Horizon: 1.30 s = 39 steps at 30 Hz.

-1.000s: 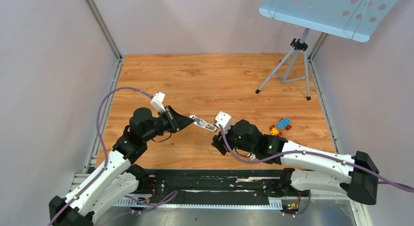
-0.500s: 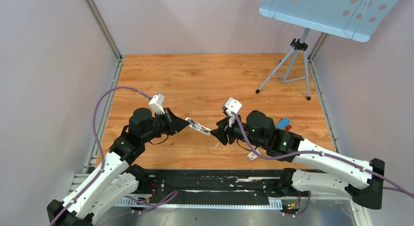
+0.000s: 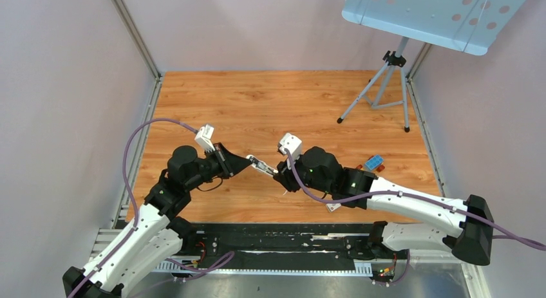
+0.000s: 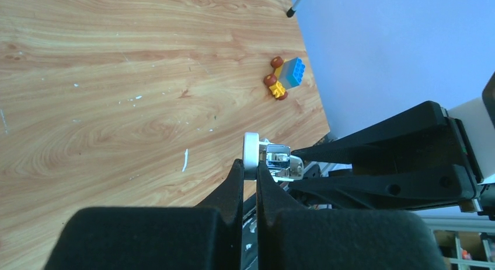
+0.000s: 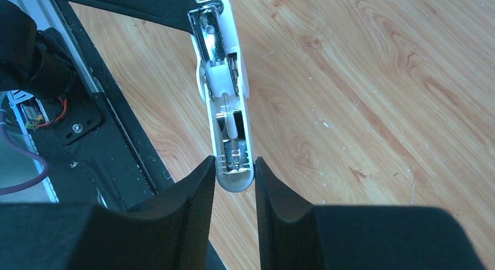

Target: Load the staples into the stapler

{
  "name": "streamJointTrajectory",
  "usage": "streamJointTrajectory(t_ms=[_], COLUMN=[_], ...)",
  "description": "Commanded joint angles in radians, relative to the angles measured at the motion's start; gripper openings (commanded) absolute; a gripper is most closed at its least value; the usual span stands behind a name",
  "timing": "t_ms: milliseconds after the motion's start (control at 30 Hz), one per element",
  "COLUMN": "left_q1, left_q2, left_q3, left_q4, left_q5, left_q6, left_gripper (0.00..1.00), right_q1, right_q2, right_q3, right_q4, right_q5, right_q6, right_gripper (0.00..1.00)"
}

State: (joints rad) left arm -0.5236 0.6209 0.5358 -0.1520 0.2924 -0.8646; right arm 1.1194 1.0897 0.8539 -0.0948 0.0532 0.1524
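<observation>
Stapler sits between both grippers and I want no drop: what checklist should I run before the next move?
1. Left gripper clamped on the slim white-and-silver stapler: ok.
2. Right gripper flanks its rounded end: ok.
3. Right grip firm: cannot tell.
4. Stapler's metal inner channel exposed: ok.
5. Grey staples in sight: not ok, none visible.

Open tabletop [image 3: 257,98] at far side, tripod [image 3: 393,58] far right (toy bricks [image 3: 371,163] nearer)
</observation>
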Motion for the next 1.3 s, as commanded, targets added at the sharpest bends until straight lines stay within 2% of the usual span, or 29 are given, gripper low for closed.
streamJointTrajectory(t_ms=[0, 133, 233, 367, 633, 933, 1133, 1200, 1267], left_q1=[0.004, 0.004, 0.004, 0.004, 0.004, 0.004, 0.004, 0.004, 0.004], left_q2=[-0.008, 0.004, 0.019, 0.034, 0.043, 0.038, 0.029, 0.028, 0.025], left_q3=[-0.013, -0.009, 0.007, 0.017, 0.027, 0.026, 0.023, 0.016, 0.012], left_q4=[0.118, 0.118, 0.057, -0.013, -0.046, -0.041, -0.037, -0.03, -0.026], left_q5=[0.064, 0.062, 0.036, 0.012, 0.023, 0.072, 0.08, 0.08, 0.081], left_q6=[-0.086, -0.079, -0.025, 0.028, 0.052, 0.013, -0.003, -0.01, -0.013], left_gripper=[0.0, 0.0, 0.0, 0.0, 0.0, 0.0, 0.0, 0.0, 0.0], right_q1=[0.014, 0.013, 0.013, 0.013, 0.015, 0.025, 0.025, 0.026, 0.026], right_q2=[-0.011, -0.037, -0.067, -0.1, 0.002, 0.172, 0.249, 0.263, 0.269], right_q3=[-0.042, -0.039, -0.026, -0.017, 0.082, 0.166, 0.18, 0.18, 0.18], right_q4=[0.012, 0.013, 0.019, 0.048, 0.016, 0.01, 0.016, 0.019, 0.019], right_q5=[0.022, 0.009, -0.053, -0.106, -0.129, -0.134, -0.148, -0.148, -0.14], right_q6=[0.029, 0.01, -0.029, -0.083, -0.221, -0.333, -0.367, -0.378, -0.386], right_gripper=[0.31, 0.32, 0.46, 0.57, 0.61, 0.58, 0.5, 0.44, 0.31])
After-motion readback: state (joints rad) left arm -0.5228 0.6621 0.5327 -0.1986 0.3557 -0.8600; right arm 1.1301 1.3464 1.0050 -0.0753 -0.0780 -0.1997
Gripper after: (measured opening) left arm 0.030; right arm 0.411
